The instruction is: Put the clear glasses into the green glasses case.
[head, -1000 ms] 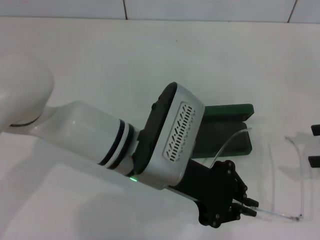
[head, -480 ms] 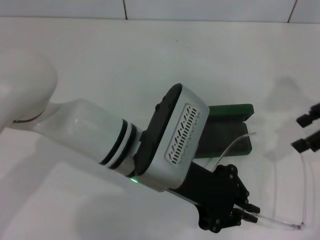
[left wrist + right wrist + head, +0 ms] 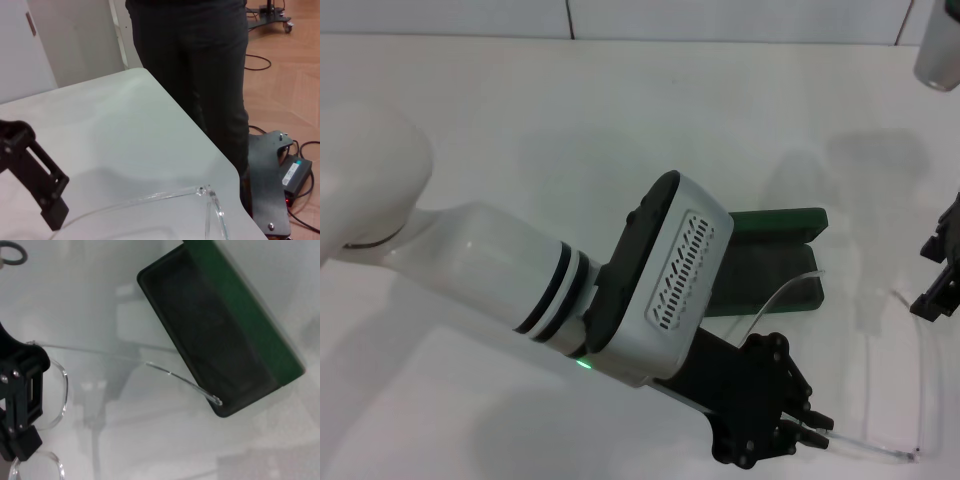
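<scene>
Clear glasses (image 3: 880, 400) are pinched shut in my left pincer (image 3: 807, 432); next I hold them still while my open right pincer (image 3: 940, 270) nears their temple.

Even, bright light floods the glossy white table (image 3: 520, 120), washing its surface nearly featureless. Soft grey shadows fall at two o'clock in the head view. The colourless transparent plastic glasses (image 3: 55, 385) show only as faint glinting outlines. In the left wrist view the black right claw (image 3: 35, 175) is slightly soft-edged.
</scene>
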{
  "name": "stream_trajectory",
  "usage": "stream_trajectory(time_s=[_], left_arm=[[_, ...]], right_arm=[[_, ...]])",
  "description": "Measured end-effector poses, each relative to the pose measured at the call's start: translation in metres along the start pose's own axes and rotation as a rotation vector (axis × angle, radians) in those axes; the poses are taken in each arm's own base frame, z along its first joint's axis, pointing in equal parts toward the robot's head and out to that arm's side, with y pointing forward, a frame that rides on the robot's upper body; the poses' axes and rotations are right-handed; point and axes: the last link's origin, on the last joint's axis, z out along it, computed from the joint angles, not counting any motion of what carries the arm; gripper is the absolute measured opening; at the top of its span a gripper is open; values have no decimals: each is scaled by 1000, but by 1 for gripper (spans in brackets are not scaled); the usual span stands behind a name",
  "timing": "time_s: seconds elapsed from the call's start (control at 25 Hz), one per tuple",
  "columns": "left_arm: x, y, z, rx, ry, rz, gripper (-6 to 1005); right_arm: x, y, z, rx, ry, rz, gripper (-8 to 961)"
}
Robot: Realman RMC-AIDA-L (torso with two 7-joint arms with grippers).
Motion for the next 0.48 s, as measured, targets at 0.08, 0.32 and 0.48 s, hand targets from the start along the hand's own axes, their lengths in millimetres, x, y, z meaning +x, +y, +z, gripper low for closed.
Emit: stream_trajectory(time_s=[0.08,0.32,0.48], left_arm=[[-1,1,0,3,0,-4,55],[-4,2,-2,13,2,-12,55],[-2,2,0,5,4,-3,55]], right_arm=[[2,4,-3,9,3,-9,854],[4,11,10,-3,36,-22,854],[-7,15,28,16,60,-59,854]])
